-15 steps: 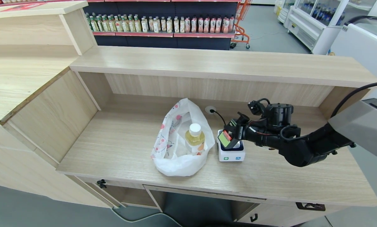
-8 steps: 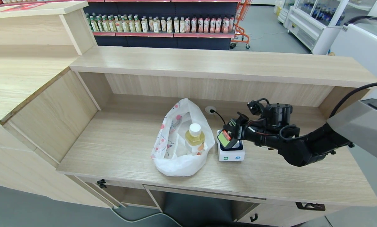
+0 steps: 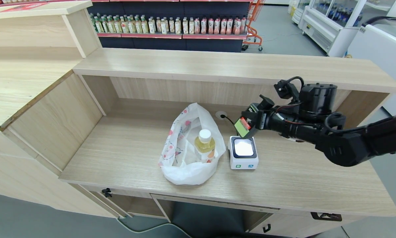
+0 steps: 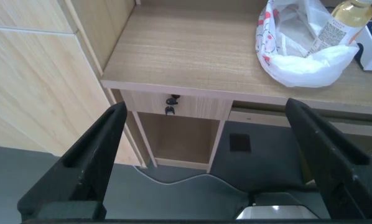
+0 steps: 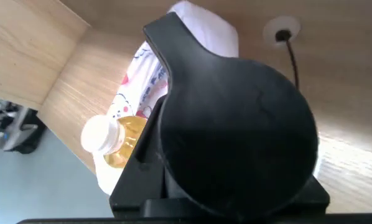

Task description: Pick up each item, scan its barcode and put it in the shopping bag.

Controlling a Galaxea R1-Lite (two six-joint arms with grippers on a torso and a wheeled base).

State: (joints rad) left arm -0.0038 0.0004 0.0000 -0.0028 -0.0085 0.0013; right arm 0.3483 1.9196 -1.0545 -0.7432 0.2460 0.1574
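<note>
On the counter in front of you, near its middle, the white shopping bag with red dots sits slumped and open at the top. A bottle of yellow drink with a white cap stands upright inside it, against the side of the bag nearest the scanner. That scanner is a small white box just to the right of the bag, close to it. Its top window glows white, and a black cable runs from behind it to a round hole at the back of the counter.

Your right tool is in the air above and a little behind the scanner, clear of it. It is clamped on a small green packet with a red strip. The packet is tilted and touches neither the scanner nor the bag. From the right wrist you look down past the tool onto the bottle cap and the bag's rim.

Your left tool is held high, out in front of the counter's near edge, with its fingers spread wide apart and nothing between them. It is well apart from the bag.
</note>
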